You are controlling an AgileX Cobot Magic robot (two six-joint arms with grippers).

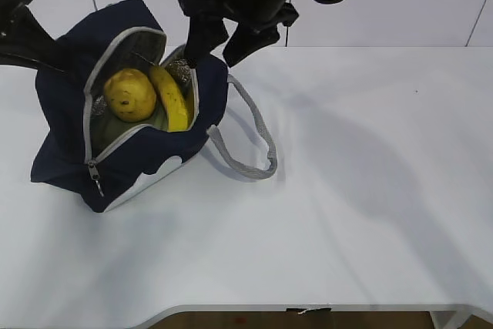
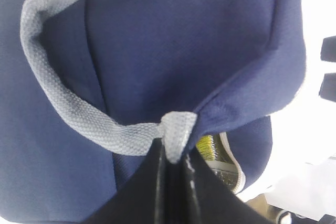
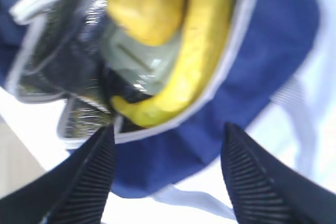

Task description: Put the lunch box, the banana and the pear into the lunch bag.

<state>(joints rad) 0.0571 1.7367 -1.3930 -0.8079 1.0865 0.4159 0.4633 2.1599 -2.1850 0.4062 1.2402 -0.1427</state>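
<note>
1. Lunch bag (image 1: 115, 113): open, worktop (image 1: 347, 190) far left; holds pear (image 1: 129, 95), banana (image 1: 171, 98).
2. Lunch box (image 3: 139, 61): under fruit; right wrist and exterior high views.
3. Left end effector (image 2: 176, 150): clamped on grey handle (image 2: 84, 119), wrist view only.
4. Right end effector (image 1: 216, 48): above bag's far rim, spread, empty.

Bright, even light washes the white table (image 1: 370, 213), soft arm shadows fall rightward, while the right wrist view blurs and the left wrist's edge blows out white.

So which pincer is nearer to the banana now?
Right. The right pincer hangs open just above the banana in the lunch bag; the left pincer grips the grey handle outside the bag.
</note>
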